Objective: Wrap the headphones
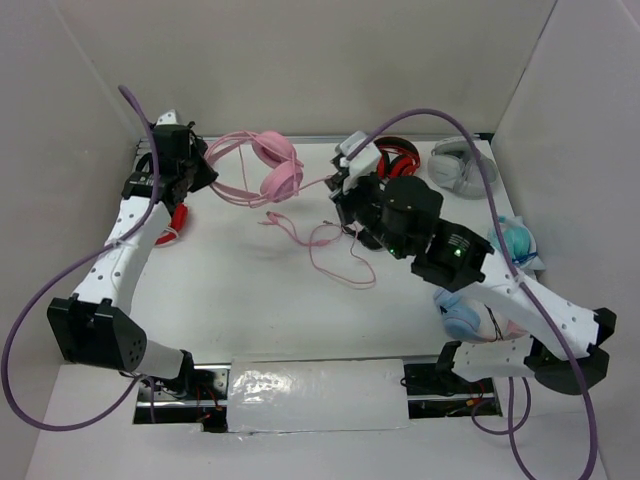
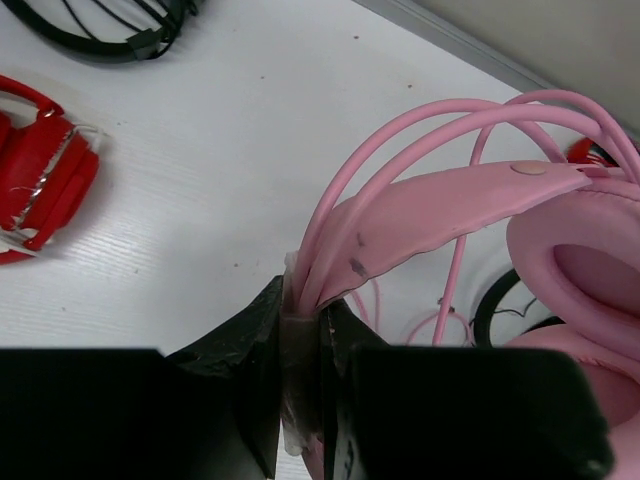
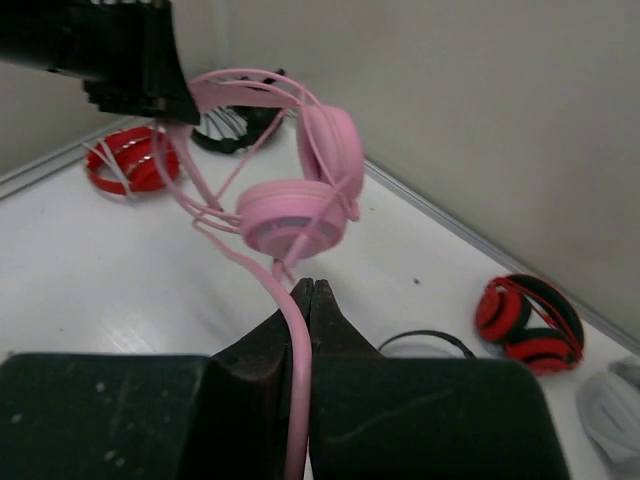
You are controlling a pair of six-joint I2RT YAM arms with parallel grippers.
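The light-pink headphones [image 1: 280, 165] hang above the table at the back, cups to the right. My left gripper [image 1: 203, 165] is shut on the thin pink headband [image 2: 430, 205]; in the left wrist view the bands run straight into the closed gripper [image 2: 303, 300]. My right gripper [image 1: 338, 200] is to the right of the cups, shut on the pink cable [image 3: 296, 340] just below the lower cup [image 3: 295, 215]. The rest of the cable [image 1: 330, 250] lies in loose loops on the table between the arms.
Red-and-black headphones [image 1: 395, 160] and a grey pair [image 1: 460, 165] lie at the back right. Blue-and-white headphones [image 1: 515, 240] lie under the right arm. A red pair [image 2: 40, 180] and thin black wired headphones [image 2: 110, 30] lie at the left. Walls enclose three sides.
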